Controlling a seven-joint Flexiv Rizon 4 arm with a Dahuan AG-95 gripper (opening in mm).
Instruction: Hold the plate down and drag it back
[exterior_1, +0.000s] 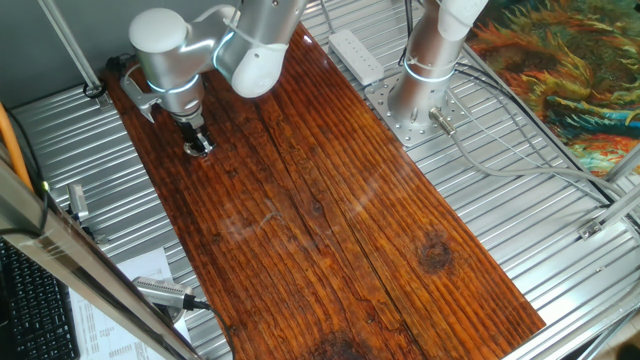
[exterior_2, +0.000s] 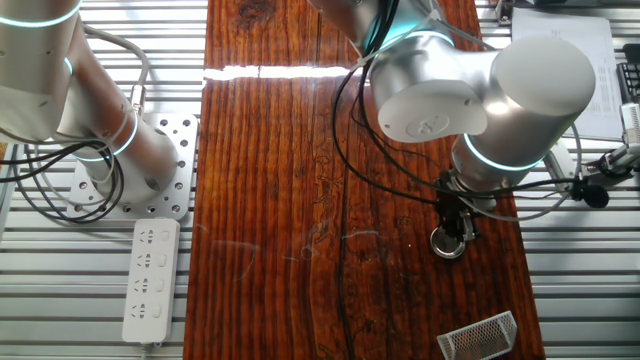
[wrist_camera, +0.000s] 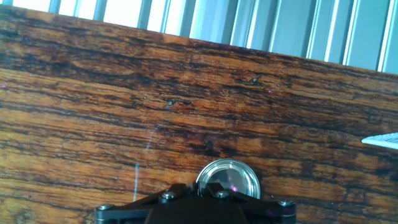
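From the hand view we see our black tool (wrist_camera: 211, 202), its opening impossible to judge, pressing the near edge of the small round silvery metal plate (wrist_camera: 229, 179) on the dark striped wooden worktop (wrist_camera: 124, 112).

**Three cameras, one wooden board**

One fixed view looked down from high at one end of the tabletop (exterior_1: 330, 220), along its length, with the tool (exterior_1: 199, 146) small near the far left corner. The other fixed view hung almost straight overhead at the opposite end, facing back, so the tool (exterior_2: 452, 238) sat low and right near the board's edge. The hand view rode just above the wood, very close, aimed along the fingers towards a long edge, with the plate (wrist_camera: 228, 180) at its lower border. All three shared the plate (exterior_2: 449, 243) and the planks around it.
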